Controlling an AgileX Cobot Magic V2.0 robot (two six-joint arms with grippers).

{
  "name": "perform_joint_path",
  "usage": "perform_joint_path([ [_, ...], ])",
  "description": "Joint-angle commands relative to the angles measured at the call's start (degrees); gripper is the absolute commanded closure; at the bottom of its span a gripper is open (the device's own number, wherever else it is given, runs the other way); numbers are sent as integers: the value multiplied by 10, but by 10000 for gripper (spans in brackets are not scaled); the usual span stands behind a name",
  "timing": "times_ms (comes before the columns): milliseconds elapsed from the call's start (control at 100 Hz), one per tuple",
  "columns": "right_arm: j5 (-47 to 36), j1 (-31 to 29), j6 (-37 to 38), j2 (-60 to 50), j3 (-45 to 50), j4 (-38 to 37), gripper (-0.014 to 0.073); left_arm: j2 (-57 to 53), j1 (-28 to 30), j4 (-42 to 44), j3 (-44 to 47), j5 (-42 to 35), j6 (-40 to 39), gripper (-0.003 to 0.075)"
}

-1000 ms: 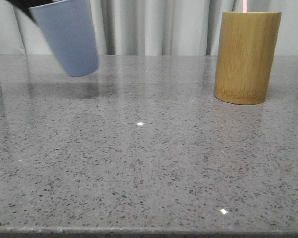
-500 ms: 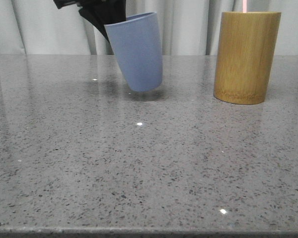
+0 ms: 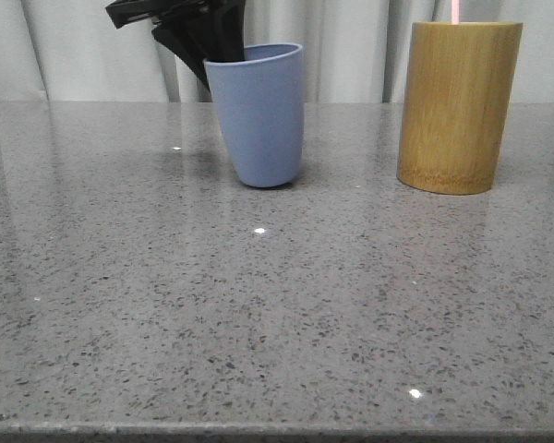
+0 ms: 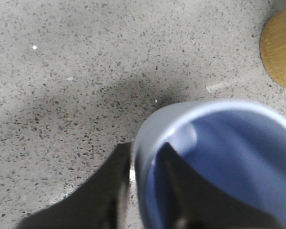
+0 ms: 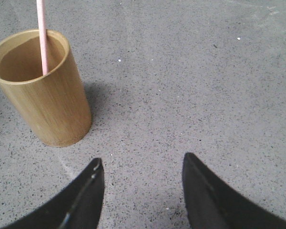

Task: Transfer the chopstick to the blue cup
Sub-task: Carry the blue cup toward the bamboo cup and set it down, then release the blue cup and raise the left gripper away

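The blue cup (image 3: 257, 115) stands upright on the grey speckled table, left of the bamboo cylinder (image 3: 458, 107). My left gripper (image 3: 212, 41) is shut on the cup's rim (image 4: 143, 152), one finger inside and one outside. A pale pink chopstick (image 3: 454, 11) sticks up out of the bamboo cylinder; in the right wrist view the chopstick (image 5: 42, 38) leans inside the cylinder (image 5: 43, 90). My right gripper (image 5: 142, 164) is open and empty above the bare table, beside the cylinder. It does not show in the front view.
The bamboo cylinder's edge (image 4: 280, 47) shows in the left wrist view near the cup. A white curtain (image 3: 351, 46) hangs behind the table. The table's front edge (image 3: 277, 429) runs along the bottom of the front view.
My left gripper carried the blue cup from the far left, tilted and lifted, rightward and down. The cup now stands upright on the table near the bamboo cylinder.
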Motion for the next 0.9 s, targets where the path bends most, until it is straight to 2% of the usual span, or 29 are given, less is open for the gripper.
perform_joint_path([
  [0, -35, -2, -2, 2, -21, 0, 204, -30, -5, -15, -19, -19, -7, 462],
  [80, -35, -2, -2, 2, -21, 0, 204, -30, -5, -15, -19, -19, -7, 409],
  [520, -35, -2, -2, 2, -21, 0, 204, -51, -5, -6, -42, -23, -29, 407],
  [750, -35, -2, -2, 2, -21, 0, 204, -116, -5, 64, -42, -54, -59, 407],
  [890, -35, -2, -2, 2, -21, 0, 204, -163, -5, 147, -36, -46, -92, 408],
])
